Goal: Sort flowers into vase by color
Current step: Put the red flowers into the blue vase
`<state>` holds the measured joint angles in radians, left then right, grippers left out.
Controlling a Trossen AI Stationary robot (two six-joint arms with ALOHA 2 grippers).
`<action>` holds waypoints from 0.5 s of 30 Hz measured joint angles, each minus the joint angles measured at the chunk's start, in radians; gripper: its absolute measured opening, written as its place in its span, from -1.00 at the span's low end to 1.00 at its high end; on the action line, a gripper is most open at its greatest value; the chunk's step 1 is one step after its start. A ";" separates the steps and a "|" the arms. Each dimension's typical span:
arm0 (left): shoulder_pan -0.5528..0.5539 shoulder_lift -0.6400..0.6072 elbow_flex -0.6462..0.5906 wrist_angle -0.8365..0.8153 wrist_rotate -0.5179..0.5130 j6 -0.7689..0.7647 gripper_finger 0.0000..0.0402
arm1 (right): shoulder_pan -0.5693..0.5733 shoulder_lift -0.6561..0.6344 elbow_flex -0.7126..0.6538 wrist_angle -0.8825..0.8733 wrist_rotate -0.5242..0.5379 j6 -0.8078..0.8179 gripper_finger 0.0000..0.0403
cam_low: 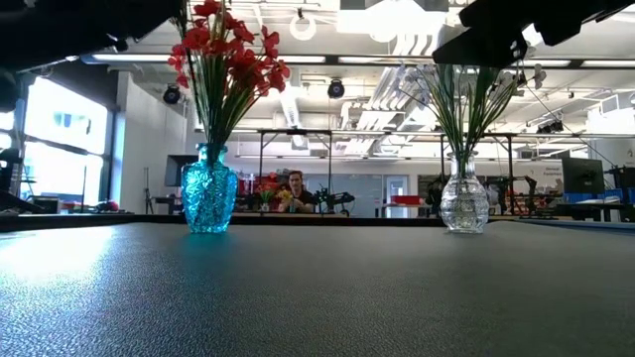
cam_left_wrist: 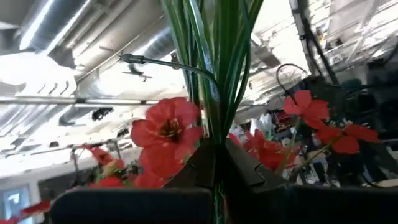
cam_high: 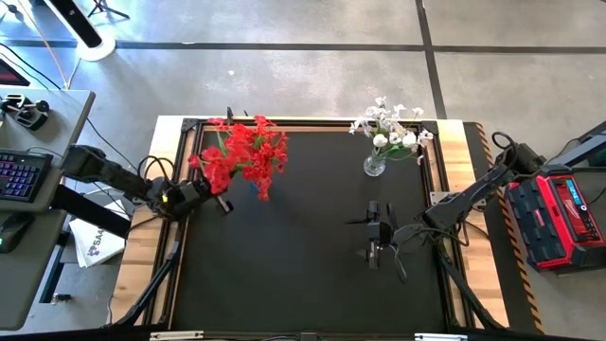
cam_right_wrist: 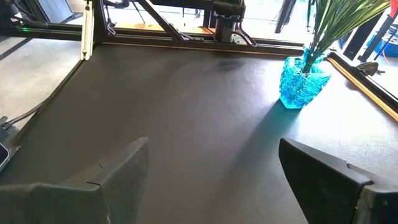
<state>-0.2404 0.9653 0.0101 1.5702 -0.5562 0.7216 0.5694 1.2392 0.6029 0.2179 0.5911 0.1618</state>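
Red flowers [cam_high: 241,156] stand in a blue glass vase [cam_low: 210,198] at the table's far left; their blossoms hide the vase from above. White flowers [cam_high: 390,128] stand in a clear vase [cam_high: 374,166] at the far right. My left gripper [cam_high: 223,204] sits at the near-left side of the red bunch, shut on green stems. My right gripper [cam_high: 374,232] hovers open over the table's right half, nearer than the clear vase, with nothing between its fingers [cam_right_wrist: 124,174]. The blue vase [cam_right_wrist: 303,81] shows far ahead of it. My left gripper pinches a bundle of green stems and leaves [cam_left_wrist: 214,134] of the red flowers between its two fingers [cam_left_wrist: 242,165], coming from the table's left. The stems run on past the fingertips, with red blossoms [cam_left_wrist: 166,134] around them. The fingers hide how many stems are caught.
A black mat covers the table inside a wooden frame [cam_high: 454,170]. Wide bare mat [cam_high: 303,265] lies between and in front of the two vases. A red case [cam_high: 559,218] sits off the table's right edge. A person [cam_low: 294,190] sits far behind the table.
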 joint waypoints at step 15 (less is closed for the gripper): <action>0.241 0.002 0.000 -0.205 0.169 -0.232 -1.00 | 0.000 0.000 0.000 0.012 0.003 -0.006 0.64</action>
<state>0.0008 0.9668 0.0101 1.3657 -0.3874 0.4895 0.5694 1.2392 0.6029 0.2298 0.5941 0.1558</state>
